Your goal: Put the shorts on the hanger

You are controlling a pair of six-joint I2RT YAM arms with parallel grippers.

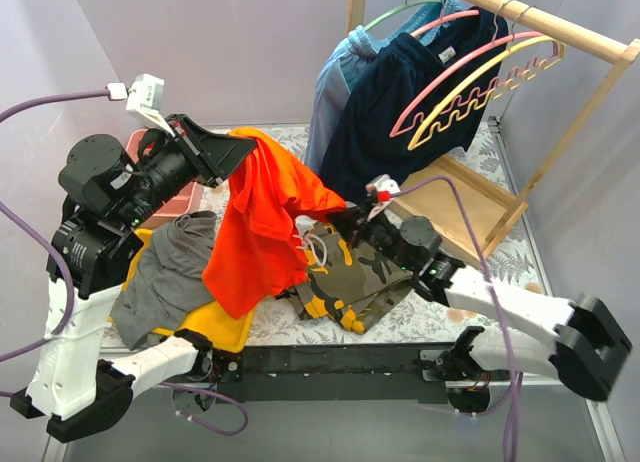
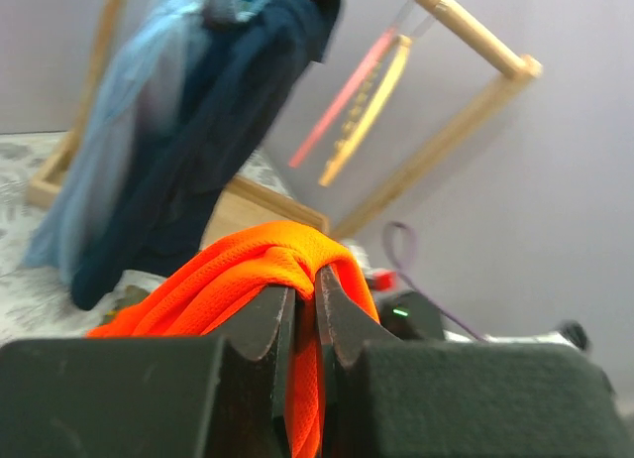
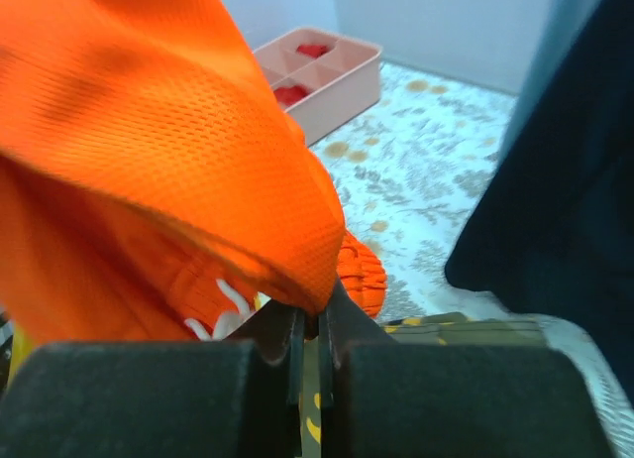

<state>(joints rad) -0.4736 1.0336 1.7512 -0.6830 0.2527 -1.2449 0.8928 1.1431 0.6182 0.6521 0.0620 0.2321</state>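
Shorts (image 1: 262, 217) hang lifted over the clothes pile (image 1: 175, 272) on the worktop (image 1: 430, 317), held by both arms. Left tool (image 2: 305, 283) is pressed together on a bunched fold. Right tool (image 3: 315, 324) pinches a lower edge, fully closed. Hanger (image 1: 462, 70) is on the rack (image 1: 540, 22), well apart. From above, the right tool's tips show at the fabric's edge. Hanger is blurred in the left wrist view.

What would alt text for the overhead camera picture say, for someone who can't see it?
Two robot arms hold up bright orange shorts between them above a table strewn with clothes, the left gripper pinching the top, the right gripper a lower edge. Behind, a pink hanger hangs empty on a wooden rack beside navy shorts.
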